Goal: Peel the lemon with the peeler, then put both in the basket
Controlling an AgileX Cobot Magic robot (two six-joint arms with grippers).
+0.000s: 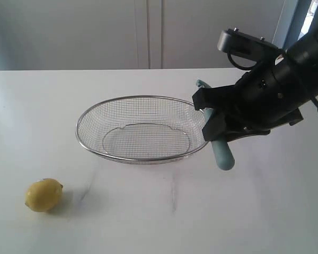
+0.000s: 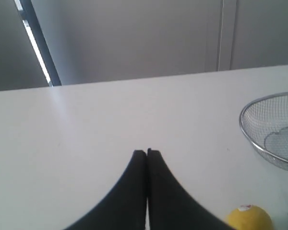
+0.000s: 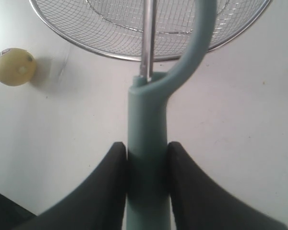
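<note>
- Teal plastic shows between two black fingers: the right gripper is clamped on the handle of the peeler, one finger pressed to each side of it.
- Seen from the exterior camera, the peeler hangs tilted in that grip above the white table. The rounded end of its handle points down toward the near side, and its head sits higher, by the basket's right edge.
- From the right wrist camera, the curved teal arm and the metal blade of the peeler's head reach out over the basket's rim, with wire mesh behind them.
- Silver and shallow, the basket stands upright on the table near the middle of the scene, just beside the right gripper.
- Bright yellow, the lemon lies on the table toward the front left, well apart from the basket and from the peeler. Its skin looks whole, with a small sticker-like mark on it.
- Nothing is held by the left gripper: its two dark fingers are pressed together tip to tip. It hangs over bare table, with the lemon near it and the basket's rim off to one side.
</note>
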